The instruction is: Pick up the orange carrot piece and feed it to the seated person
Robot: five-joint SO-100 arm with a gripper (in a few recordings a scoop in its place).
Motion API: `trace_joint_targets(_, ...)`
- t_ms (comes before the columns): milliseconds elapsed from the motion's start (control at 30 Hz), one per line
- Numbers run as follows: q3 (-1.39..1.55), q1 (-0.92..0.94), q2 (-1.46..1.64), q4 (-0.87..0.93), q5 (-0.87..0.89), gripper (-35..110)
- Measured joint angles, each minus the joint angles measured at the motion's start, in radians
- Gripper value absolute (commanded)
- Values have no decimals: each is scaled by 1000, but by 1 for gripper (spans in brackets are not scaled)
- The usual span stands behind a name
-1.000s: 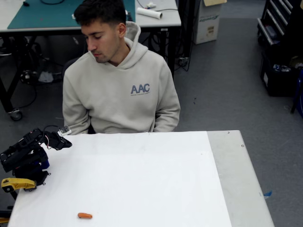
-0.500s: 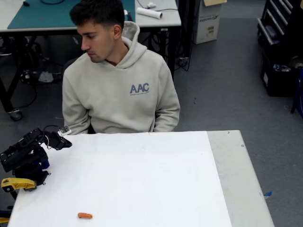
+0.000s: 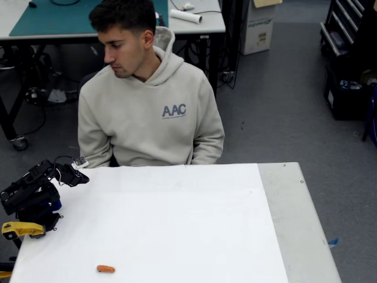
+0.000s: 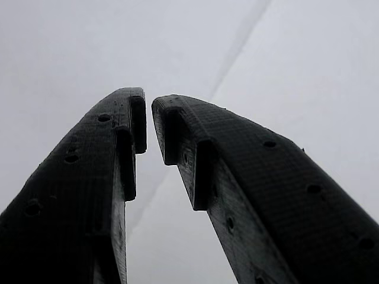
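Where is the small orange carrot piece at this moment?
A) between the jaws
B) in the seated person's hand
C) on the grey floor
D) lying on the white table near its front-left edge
D: the small orange carrot piece lies alone on the white table, far from the folded black arm.

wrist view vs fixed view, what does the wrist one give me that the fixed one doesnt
Wrist view: a close look at the gripper, its two black jaws nearly closed with a narrow gap at the tips and nothing between them.

Fixed view: the orange carrot piece lying near the front edge of the white table, the seated person behind the table looking toward the picture's left, and the yellow clamp at the left edge.

Both: the white table surface and the black arm.
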Motion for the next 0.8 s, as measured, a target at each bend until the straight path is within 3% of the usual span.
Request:
trace_joint_targets(533, -2, 23, -3, 0, 3, -3)
trace_joint_targets(800, -275, 21, -3, 2, -3, -3)
